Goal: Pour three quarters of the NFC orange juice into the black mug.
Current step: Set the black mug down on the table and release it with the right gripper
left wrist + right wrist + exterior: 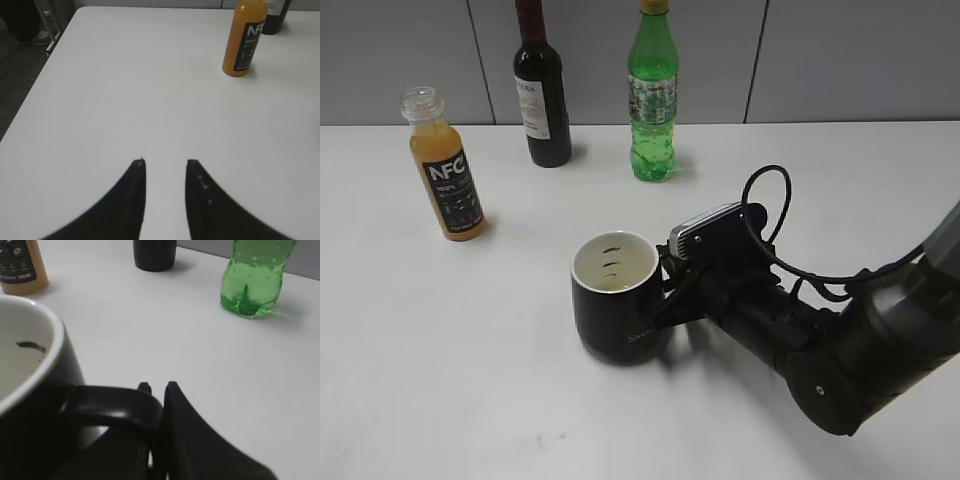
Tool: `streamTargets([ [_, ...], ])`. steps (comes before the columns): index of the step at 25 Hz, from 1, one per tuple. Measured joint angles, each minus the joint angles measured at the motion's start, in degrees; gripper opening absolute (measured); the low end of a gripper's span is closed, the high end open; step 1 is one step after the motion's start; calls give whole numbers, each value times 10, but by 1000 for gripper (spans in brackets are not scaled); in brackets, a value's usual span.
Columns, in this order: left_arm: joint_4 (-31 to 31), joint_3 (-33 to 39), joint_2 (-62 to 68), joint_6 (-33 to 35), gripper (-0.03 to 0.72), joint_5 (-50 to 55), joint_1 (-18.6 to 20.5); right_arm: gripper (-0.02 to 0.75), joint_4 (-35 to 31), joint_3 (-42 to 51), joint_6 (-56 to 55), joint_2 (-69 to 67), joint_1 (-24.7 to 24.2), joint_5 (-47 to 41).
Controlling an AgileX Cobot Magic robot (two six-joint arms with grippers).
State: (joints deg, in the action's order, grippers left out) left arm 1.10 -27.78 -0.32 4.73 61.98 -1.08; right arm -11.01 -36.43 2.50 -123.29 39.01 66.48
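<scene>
The NFC orange juice (446,170) stands upright and capped at the back left of the white table; it also shows in the left wrist view (243,39) and its base in the right wrist view (20,267). The black mug (614,300) with a cream interior stands at the middle front and fills the left of the right wrist view (30,390). My right gripper (670,290) is shut on the mug's loop handle (112,407); its fingertips (157,386) pinch it. My left gripper (165,162) is open and empty over bare table, well short of the juice.
A dark wine bottle (542,95) and a green plastic bottle (652,100) stand at the back by the grey wall. The table's left edge (30,95) drops to dark floor. The right arm and its cable (820,330) fill the front right.
</scene>
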Motion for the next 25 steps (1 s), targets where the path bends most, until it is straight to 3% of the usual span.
streamTargets([
  [18, 0, 0, 0, -1, 221, 0, 0, 80, 1, 22, -4, -5, 0, 13],
  [21, 0, 0, 0, 0, 221, 0, 0, 148, 1, 31, -8, -5, 0, 24],
  [25, 0, 0, 0, 0, 221, 0, 0, 347, 2, 47, -14, -5, 0, 32],
])
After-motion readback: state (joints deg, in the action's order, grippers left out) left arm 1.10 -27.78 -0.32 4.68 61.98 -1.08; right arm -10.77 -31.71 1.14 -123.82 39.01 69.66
